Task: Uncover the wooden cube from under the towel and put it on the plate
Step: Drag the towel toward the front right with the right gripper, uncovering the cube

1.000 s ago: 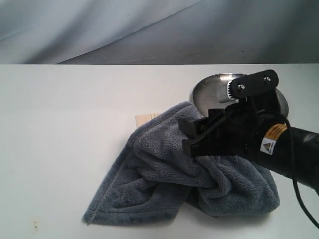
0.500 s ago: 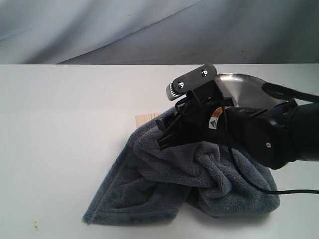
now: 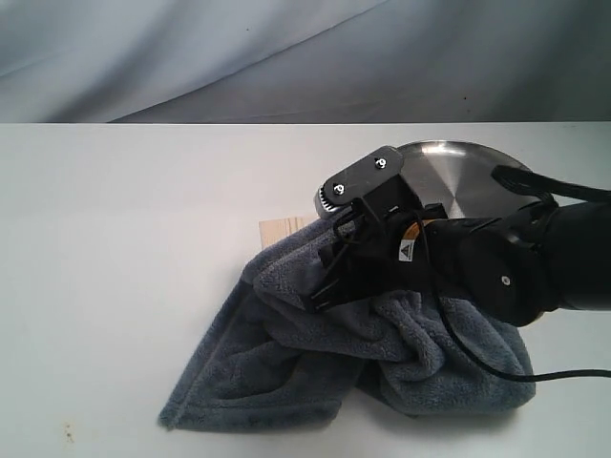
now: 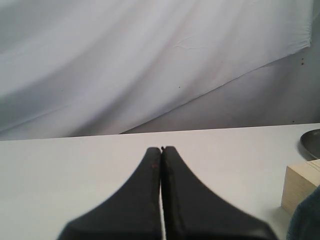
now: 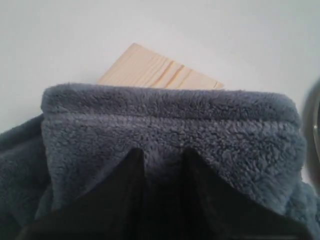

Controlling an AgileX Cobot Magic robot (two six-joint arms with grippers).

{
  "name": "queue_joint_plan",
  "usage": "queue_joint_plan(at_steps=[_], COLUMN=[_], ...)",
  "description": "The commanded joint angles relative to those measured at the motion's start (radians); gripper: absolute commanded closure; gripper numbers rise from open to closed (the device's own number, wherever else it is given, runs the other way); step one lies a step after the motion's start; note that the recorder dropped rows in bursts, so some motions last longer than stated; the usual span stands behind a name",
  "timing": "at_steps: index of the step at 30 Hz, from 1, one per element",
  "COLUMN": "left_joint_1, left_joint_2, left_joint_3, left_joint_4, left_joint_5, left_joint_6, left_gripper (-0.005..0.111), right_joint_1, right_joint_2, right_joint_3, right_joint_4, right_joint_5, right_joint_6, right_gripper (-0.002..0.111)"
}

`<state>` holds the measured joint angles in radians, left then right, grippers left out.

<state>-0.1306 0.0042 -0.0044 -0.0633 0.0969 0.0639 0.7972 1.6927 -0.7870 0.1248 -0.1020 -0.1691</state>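
Observation:
The grey-blue towel lies crumpled mid-table and covers most of the wooden cube, of which only a pale corner shows at the towel's far left edge. In the right wrist view the cube's grained top pokes out just beyond a folded ridge of towel. My right gripper is pressed down into that ridge, and its fingers stand close together with fleece pinched between them. The steel plate sits behind the arm, partly hidden by it. My left gripper is shut, empty, and out of the exterior view.
The white table stretches bare to the left of the towel. A grey cloth backdrop hangs behind the table's far edge. The left wrist view catches the cube, a bit of towel and the plate's rim.
My right arm has swung left across the towel and dropped onto its far left edge near the cube, uncovering more of the plate. The towel edge there has bunched slightly.

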Motion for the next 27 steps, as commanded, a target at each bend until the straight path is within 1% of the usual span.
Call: queue_joint_plan(at_steps=[1,4,11,15,23,27], left_joint_1=[0.002,0.002,0.002,0.002,0.002,0.002], left_joint_2=[-0.004,-0.004,-0.004,-0.004,-0.004,-0.004], left_joint_3=[0.004,0.004,0.004,0.004,0.004,0.004], left_joint_4=[-0.002,-0.002,-0.002,-0.002,-0.002,-0.002], left_joint_5=[-0.011,-0.011,-0.011,-0.011,-0.011,-0.011], left_joint_6=[-0.003,-0.003,-0.003,-0.003,-0.003,-0.003], left_gripper=[0.107,0.107,0.107,0.107,0.107,0.107], right_joint_1=[-0.009,-0.007,-0.009,-0.009,-0.009,-0.006], right_joint_2=[-0.004,-0.037,-0.191,-0.184,-0.032,-0.067], right_joint_3=[-0.001,0.043,0.231,0.306,0.324,0.324], right_joint_4=[-0.004,-0.004,0.024,0.053,0.111,0.124], right_joint_5=[0.069,0.089,0.086,0.047,-0.067,-0.072], right_joint_6=[-0.012,-0.01,0.024,0.026,0.026,0.037], right_gripper=[0.107,0.108,0.108,0.108,0.108,0.108])
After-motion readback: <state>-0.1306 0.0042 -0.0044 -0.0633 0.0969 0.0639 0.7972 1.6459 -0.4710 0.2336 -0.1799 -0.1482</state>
